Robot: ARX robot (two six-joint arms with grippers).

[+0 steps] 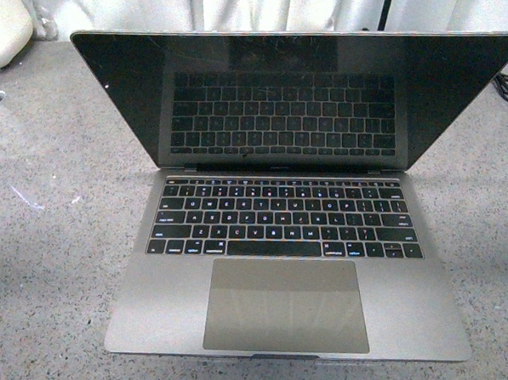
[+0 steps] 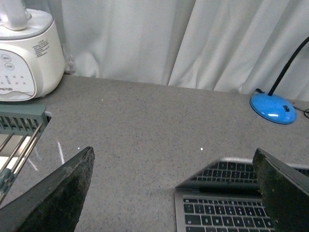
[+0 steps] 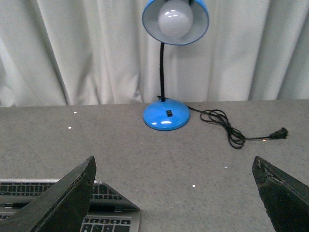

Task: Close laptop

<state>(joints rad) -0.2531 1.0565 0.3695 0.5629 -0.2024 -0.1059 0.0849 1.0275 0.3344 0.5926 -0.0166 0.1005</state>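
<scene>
1. Fingers (image 2: 58, 198) of the left gripper (image 2: 173, 152) are spread wide with nothing between them; the right gripper (image 3: 174, 159) is likewise spread and empty.
2. Laptop (image 1: 282, 240) lies open on the grey table (image 1: 53, 252), keyboard toward the robot, dark screen tilted back.
3. Each wrist view catches only one laptop corner, so the grippers hang to either side, not touching it.
4. Judgement: no grasp needed; the lid's top edge wants a push down toward the keys.
5. Blue lamp (image 3: 166, 116) stands beyond, well apart.
</scene>
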